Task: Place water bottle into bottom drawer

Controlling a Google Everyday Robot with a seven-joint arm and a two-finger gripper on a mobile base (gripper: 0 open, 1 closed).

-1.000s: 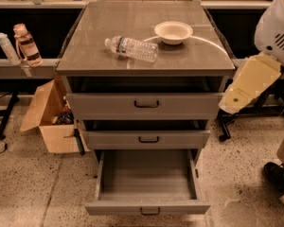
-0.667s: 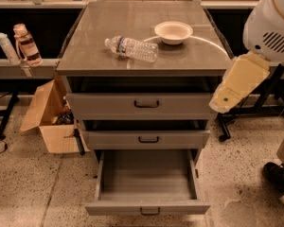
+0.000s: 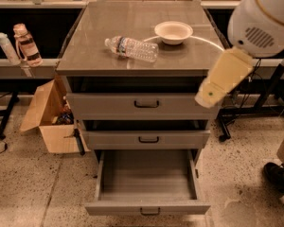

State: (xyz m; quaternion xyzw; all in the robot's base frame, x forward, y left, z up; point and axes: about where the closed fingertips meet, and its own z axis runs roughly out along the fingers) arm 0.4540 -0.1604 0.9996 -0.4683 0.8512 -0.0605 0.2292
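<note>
Water bottle (image 3: pixel 132 48) lies on its side on the bench (image 3: pixel 94 27), cap leftward, just beside the bowl (image 3: pixel 173 32): unheld, it rests where a descending grasp can reach it. The bottom drawer (image 3: pixel 146 176) stands pulled out, floor exposed to receive it. The gripper is in view, the cream piece at the end of the white wrist; state of its jaws cannot be told.

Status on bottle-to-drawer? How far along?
Done: the bottom drawer stands pulled open with nothing in it. In hand: nothing. The water bottle lies on its side on the cabinet top, beside the bowl. The arm hangs by the cabinet's right side; the end effector is in view, though whether its jaws are open or closed cannot be told. Left: grasp, carry down, release in the drawer.
</note>
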